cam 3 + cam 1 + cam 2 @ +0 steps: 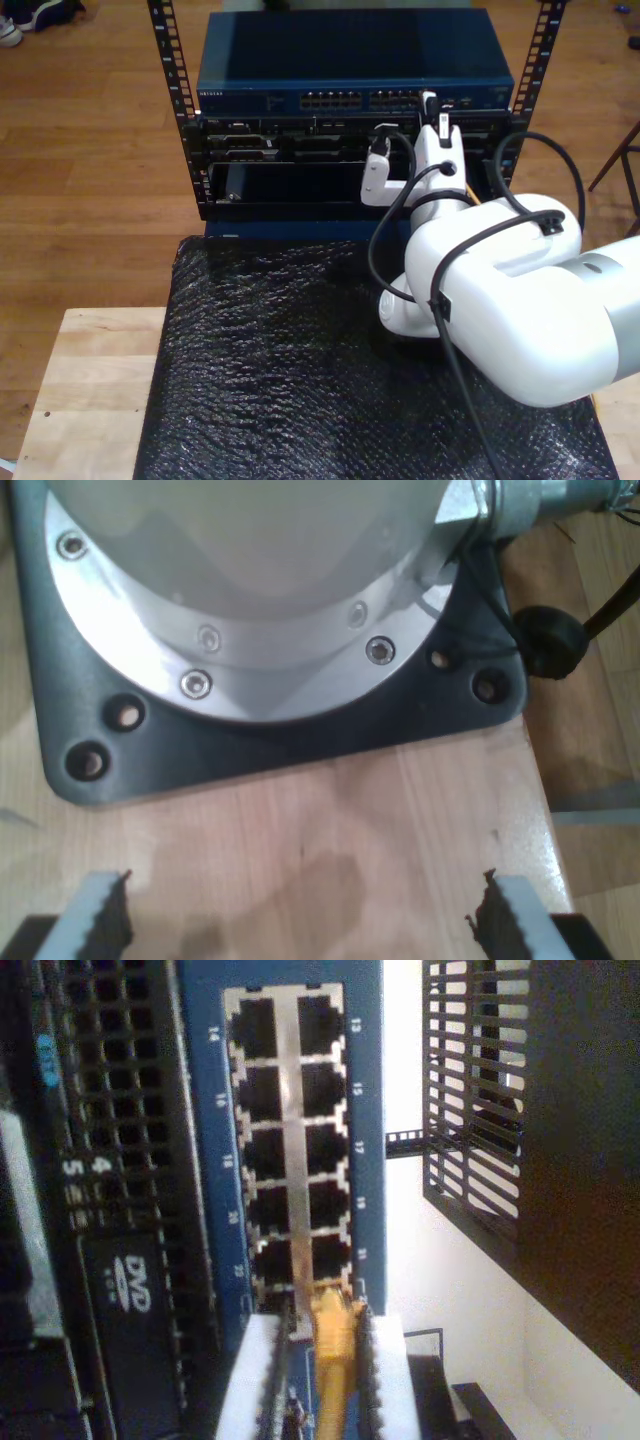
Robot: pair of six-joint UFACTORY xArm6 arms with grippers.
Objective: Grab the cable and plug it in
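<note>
You had my second gripper (320,1380) opening around the cable (335,1360) just behind its plug, tip touching the blue switch (365,1110) at the bottom ports of the block, seemingly seated. That cable looked light and floppy, the clear plug brittle, so holding close to the tip was the sound choice. My first gripper (300,910) stood spread wide and empty over the wooden table (330,820) beside an arm base (260,740)

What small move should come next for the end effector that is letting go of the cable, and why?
Probably ease my second gripper straight back. It is letting go of the yellow cable, whose plug sits in a port in the blue switch, seemingly seated.
</note>
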